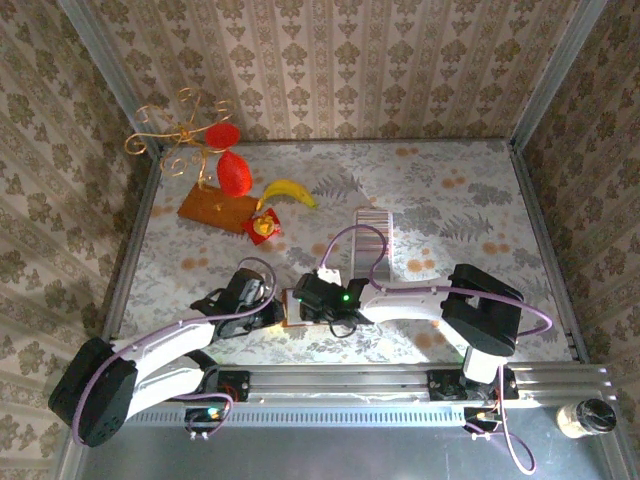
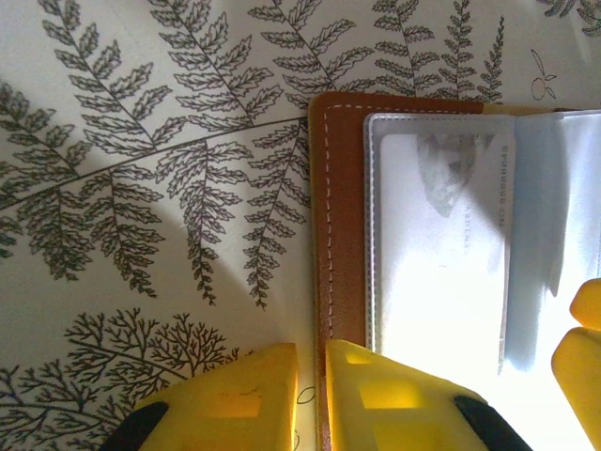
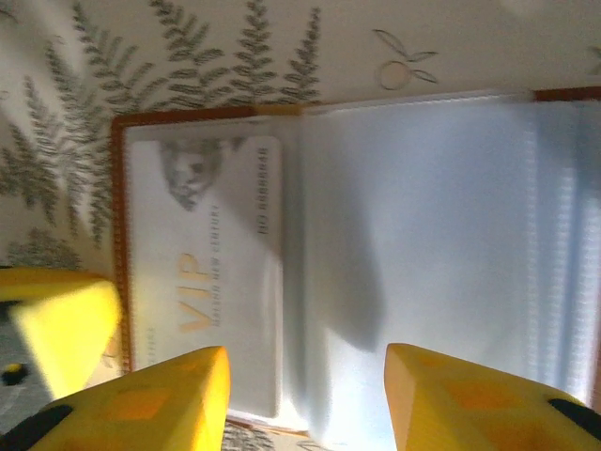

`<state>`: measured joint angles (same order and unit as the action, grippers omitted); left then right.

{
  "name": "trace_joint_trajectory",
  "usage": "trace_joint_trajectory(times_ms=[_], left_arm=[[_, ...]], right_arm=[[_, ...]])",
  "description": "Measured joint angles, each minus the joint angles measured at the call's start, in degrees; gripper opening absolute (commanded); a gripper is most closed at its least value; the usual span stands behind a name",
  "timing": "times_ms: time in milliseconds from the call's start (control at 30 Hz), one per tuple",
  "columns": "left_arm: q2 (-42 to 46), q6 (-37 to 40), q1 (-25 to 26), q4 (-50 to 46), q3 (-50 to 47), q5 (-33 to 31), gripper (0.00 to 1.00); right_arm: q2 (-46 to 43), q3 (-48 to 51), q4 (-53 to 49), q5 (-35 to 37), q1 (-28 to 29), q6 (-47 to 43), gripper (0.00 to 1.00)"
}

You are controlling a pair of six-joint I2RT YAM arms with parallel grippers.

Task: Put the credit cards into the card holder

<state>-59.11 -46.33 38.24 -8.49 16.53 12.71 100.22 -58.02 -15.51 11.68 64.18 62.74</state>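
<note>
Open card holder flat on counter at near edge, between both claws. 1 credit card sits in left sleeve.

Grip: left claw almost closed, seemingly pinching leather edge. right claw about half open, empty, above clear sleeves.

Advice: hold edge pinned, lift only 1 card off strip of cards, which lies well apart, enter free sleeve straight.

Counted: 1 holder, 2 claws. Cards in strip too overlapped to count.

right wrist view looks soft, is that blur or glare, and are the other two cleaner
Right wrist: mild blur all over, yet VIP on the card reads; the card holder sleeves look washed pale. Left wrist: fern print sharp, glare blows out the holder's lower sleeve, soft shadow on the tablecloth. Top external: evenly lit, in focus, walls splayed by the wide lens.
</note>
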Motion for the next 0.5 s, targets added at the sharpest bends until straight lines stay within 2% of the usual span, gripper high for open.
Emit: trace_joint_trajectory(times_ms=[267,500], left_arm=[[0.0,-0.2,0.04,0.02,-0.04,0.0,0.17],[0.15,-0.26,0.04,0.22,-0.2,0.0,0.17]], right_arm=[[-0.09,-1.29,-8.09,2.12,0.39,-0.92,0.51],[4.2,-5.57,-11.3,3.28,1.51,-1.25,0.52]])
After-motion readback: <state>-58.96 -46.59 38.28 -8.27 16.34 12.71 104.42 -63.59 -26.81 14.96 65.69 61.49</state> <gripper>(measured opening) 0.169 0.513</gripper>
